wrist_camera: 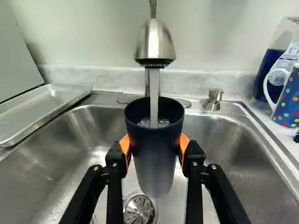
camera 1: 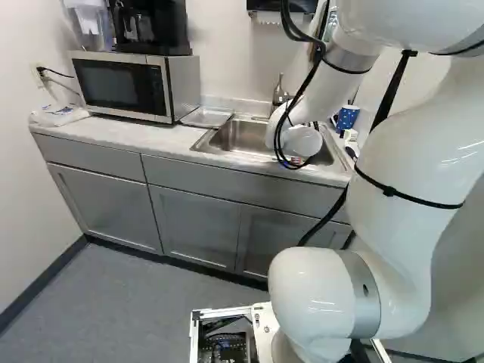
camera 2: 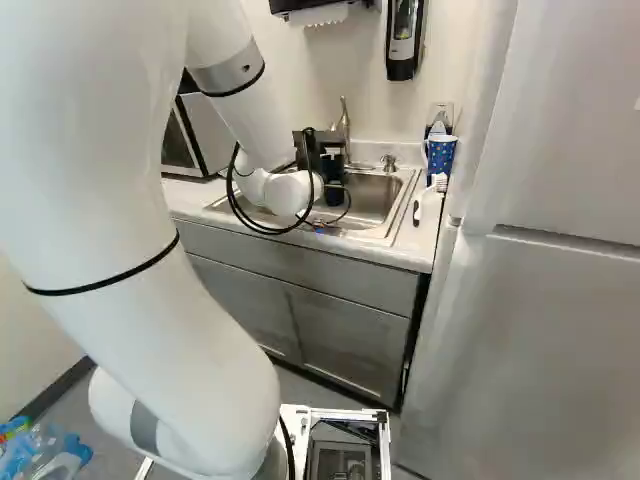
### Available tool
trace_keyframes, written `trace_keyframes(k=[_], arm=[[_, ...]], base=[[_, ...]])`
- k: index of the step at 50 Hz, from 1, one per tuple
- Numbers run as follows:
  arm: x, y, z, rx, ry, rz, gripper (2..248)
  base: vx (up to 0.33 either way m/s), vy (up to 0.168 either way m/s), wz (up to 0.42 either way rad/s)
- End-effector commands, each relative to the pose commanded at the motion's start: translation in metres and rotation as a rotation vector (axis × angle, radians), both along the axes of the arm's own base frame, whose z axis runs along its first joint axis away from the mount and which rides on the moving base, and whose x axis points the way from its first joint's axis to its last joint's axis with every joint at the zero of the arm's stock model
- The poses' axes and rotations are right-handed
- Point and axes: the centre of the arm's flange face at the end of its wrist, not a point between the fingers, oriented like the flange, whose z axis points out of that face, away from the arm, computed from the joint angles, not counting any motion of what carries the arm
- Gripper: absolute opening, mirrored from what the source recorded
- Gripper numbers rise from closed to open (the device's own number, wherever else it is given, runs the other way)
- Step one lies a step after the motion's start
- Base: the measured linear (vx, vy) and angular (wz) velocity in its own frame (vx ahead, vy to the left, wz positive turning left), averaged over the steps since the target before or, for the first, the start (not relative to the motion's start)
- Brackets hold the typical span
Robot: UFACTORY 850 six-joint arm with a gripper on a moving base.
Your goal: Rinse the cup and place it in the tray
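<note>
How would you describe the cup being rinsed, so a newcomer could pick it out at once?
Start at the steel sink and find the faucet above it. Directly below, water runs into a tall, tapering cup held by the gripper. It is plain and dark, unlike the blue mug beside the sink, which has coloured spots and a handle.

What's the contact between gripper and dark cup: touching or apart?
Touching. The wrist view shows the gripper with its orange pads against the dark cup, one on each side.
</note>
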Motion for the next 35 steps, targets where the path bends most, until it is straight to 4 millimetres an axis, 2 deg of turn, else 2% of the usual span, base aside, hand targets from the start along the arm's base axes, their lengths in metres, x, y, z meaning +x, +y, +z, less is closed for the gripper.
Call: trace_keyframes(k=[35], arm=[[0.0004, 0.0009, 0.0000, 0.000, 0.000, 0.002, 121]], base=[[0.000, 0.000, 0.000]])
